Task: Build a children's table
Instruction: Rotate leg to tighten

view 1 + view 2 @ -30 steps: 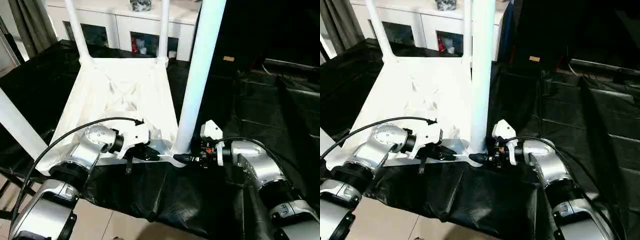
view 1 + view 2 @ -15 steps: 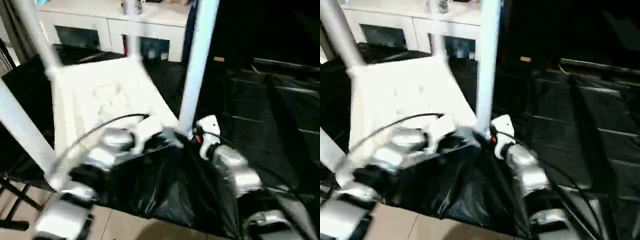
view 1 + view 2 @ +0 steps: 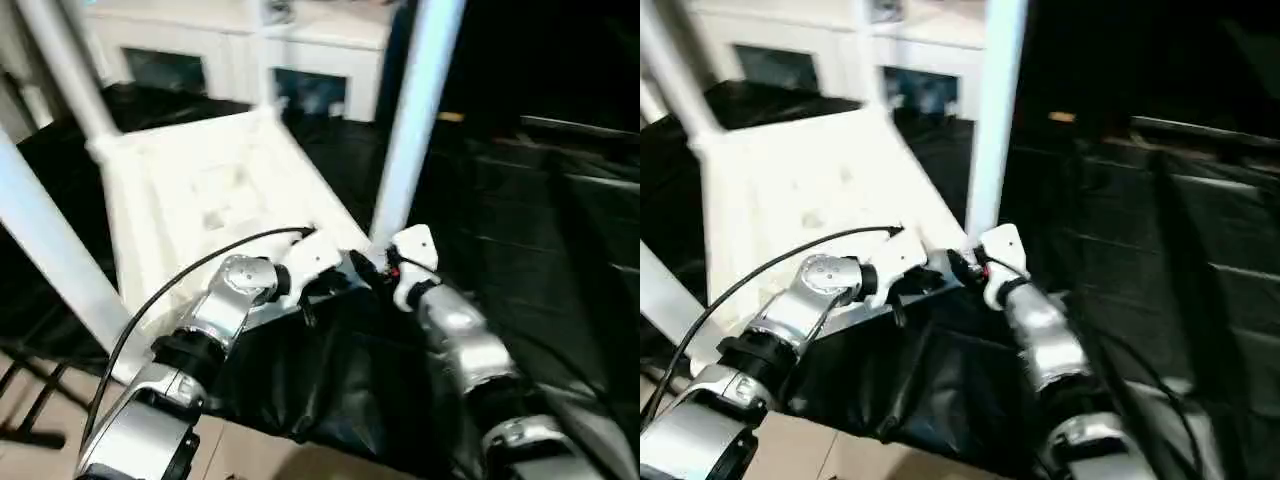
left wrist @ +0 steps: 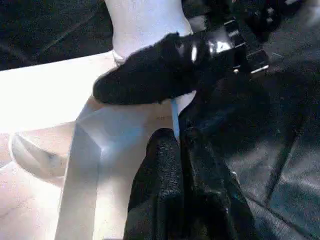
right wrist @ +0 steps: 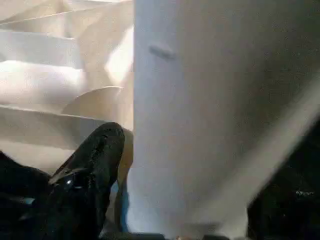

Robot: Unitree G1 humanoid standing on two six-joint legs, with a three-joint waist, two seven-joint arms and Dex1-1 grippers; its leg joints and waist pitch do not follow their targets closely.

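Left eye view: upturned children's table on black-draped bench, legs up, near corner at bench's front edge; open bench to the right. Left wrist view: left tool pressed together on table's rim at that corner. Right wrist view: right tool spread beside near leg.

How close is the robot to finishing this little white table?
Nearly done, it seems. The table top lies upside down on the black sheet with legs standing in its corners. The left hand is pinched shut on the rim beside the near leg. Turning the table upright is probably what remains.
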